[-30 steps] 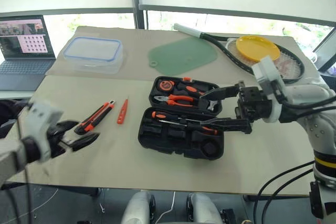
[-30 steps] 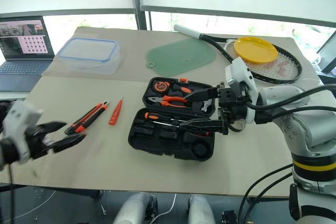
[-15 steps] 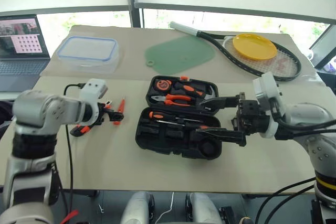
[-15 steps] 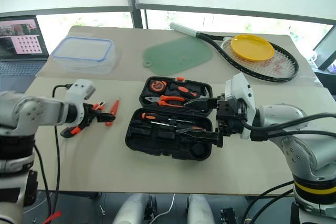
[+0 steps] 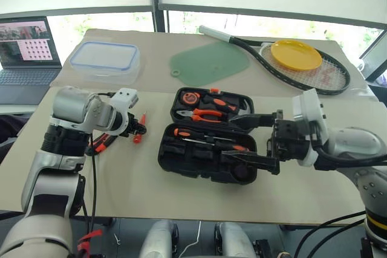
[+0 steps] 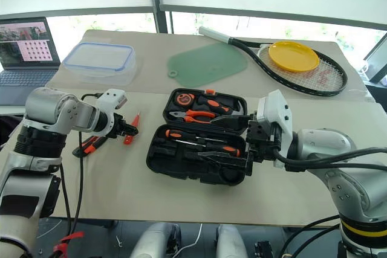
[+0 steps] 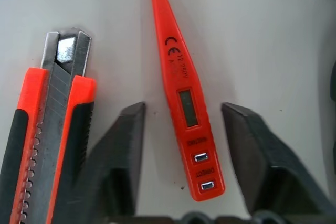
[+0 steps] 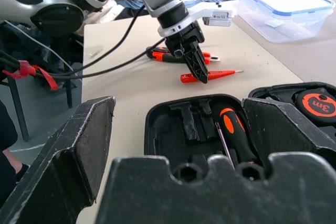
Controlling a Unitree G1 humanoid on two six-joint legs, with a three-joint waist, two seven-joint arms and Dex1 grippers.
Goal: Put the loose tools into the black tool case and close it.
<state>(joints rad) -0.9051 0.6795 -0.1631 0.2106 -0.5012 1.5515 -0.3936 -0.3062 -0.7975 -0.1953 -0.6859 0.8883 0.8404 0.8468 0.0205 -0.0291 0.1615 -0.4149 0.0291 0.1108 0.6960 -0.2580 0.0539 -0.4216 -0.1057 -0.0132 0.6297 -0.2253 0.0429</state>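
The left hand (image 7: 184,124) is down over the small orange tester screwdriver (image 7: 184,98), its two fingers (image 7: 121,150) standing apart on either side of the handle, not yet pressing it. The tester lies flat on the desk (image 5: 121,179), at about 9 o'clock from the open black tool case (image 5: 208,149), with the orange-and-black utility knife (image 7: 47,140) just beside it, further out. The tester looks light, stiff and smooth-sided, so it may skid or roll out of a pinch; the flat mid-handle near the small window seems the safest place to take it. The right hand (image 5: 254,140) hangs wide open and empty at the case's 3 o'clock edge.
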